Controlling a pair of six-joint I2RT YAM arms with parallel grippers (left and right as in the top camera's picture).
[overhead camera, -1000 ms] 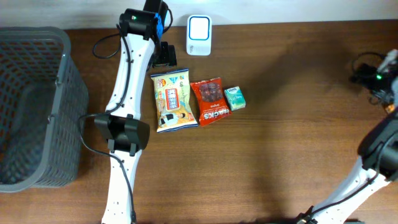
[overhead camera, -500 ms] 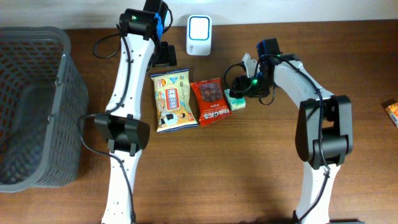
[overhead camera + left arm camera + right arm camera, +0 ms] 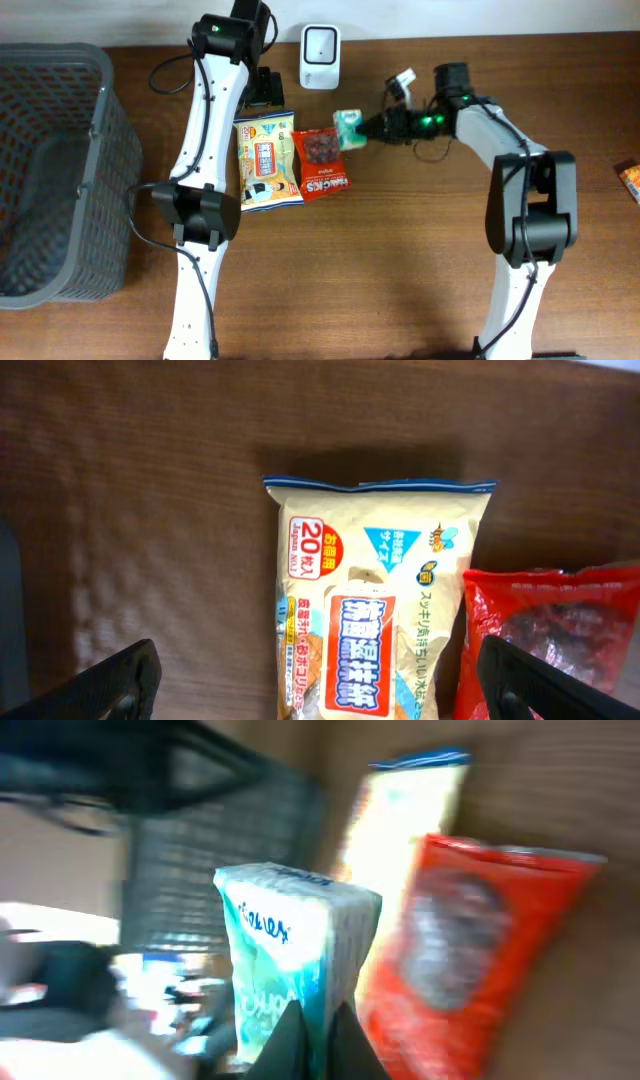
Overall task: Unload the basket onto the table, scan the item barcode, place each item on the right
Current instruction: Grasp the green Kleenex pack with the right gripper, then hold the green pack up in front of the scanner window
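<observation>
Clamps right fingers (image 3: 285,1055) shut on the tissue pack (image 3: 349,128), now pinched between them and raised off the worktop (image 3: 420,250) toward the scanner (image 3: 320,44) ahead. Finishes the pickup; likely leaves only barcode presentation. Holds left fingers (image 3: 110,685) wide, empty, above the pack of wipes.
</observation>
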